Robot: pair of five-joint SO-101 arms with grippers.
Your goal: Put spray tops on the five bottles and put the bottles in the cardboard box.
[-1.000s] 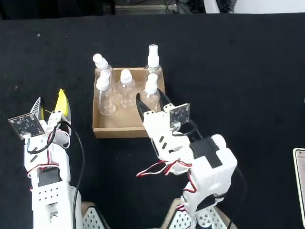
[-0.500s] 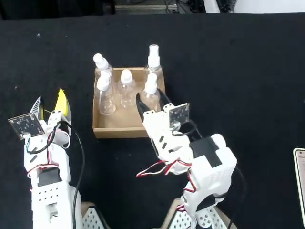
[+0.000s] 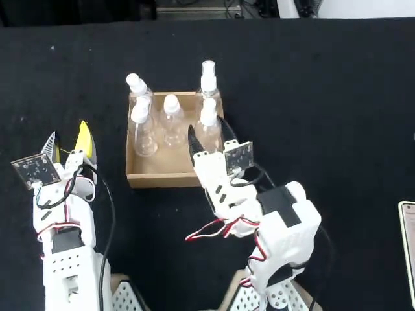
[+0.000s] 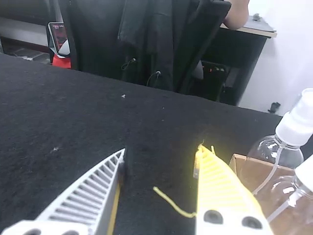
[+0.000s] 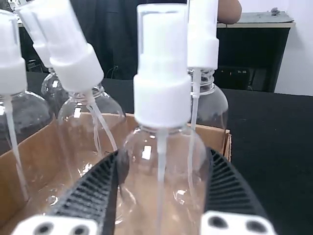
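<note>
A shallow cardboard box point(image 3: 162, 173) sits mid-table. Clear bottles with white spray tops stand in and at it: one at the far left corner point(image 3: 137, 87), one at the far right point(image 3: 208, 78), one in the middle point(image 3: 172, 113), one at the left point(image 3: 141, 123). My right gripper point(image 3: 208, 135) is opening around the spray bottle point(image 3: 207, 118) at the box's near right corner; in the right wrist view the black fingers point(image 5: 90, 196) are at both sides of this bottle point(image 5: 164, 161). My left gripper point(image 3: 68, 144) stands open left of the box, its grey and yellow fingers apart point(image 4: 161, 152).
The table is covered in black cloth. A flat white-edged object point(image 3: 408, 227) lies at the right edge. A loose yellow thread point(image 4: 171, 203) hangs from the left gripper's yellow finger. Two bottles point(image 4: 288, 142) show beside it in the left wrist view.
My right gripper has edged slightly farther into the box with its bottle, which now stands a little more to the right. The left arm has not moved.
</note>
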